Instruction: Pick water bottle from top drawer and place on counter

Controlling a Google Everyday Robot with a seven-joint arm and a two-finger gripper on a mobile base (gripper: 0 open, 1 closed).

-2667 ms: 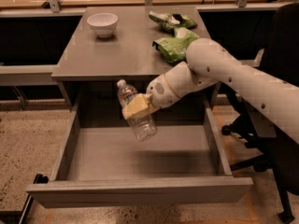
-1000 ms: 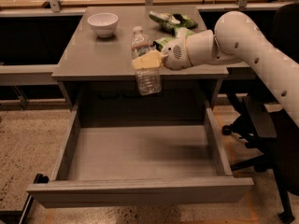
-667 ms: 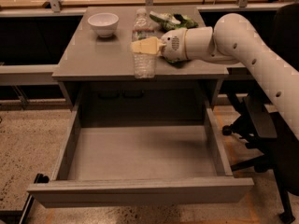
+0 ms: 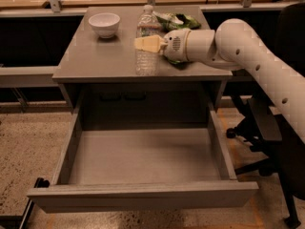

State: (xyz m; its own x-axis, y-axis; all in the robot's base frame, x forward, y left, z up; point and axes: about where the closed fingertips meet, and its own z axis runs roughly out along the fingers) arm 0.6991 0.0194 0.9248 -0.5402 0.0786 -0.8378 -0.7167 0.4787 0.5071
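The water bottle, clear crinkled plastic with a white cap, is upright over the front middle of the grey counter. My gripper reaches in from the right and is shut on the bottle's middle with its tan fingers. The bottle's base is at the counter surface near the front edge; I cannot tell whether it touches. The top drawer stands pulled fully open below, its grey floor bare.
A white bowl sits at the counter's back left. Green snack bags lie at the back right, partly behind my wrist. A black office chair stands to the right of the drawer.
My gripper has lifted the water bottle out of the drawer, carried it up and over the counter edge, and brought it upright above the counter's front middle.
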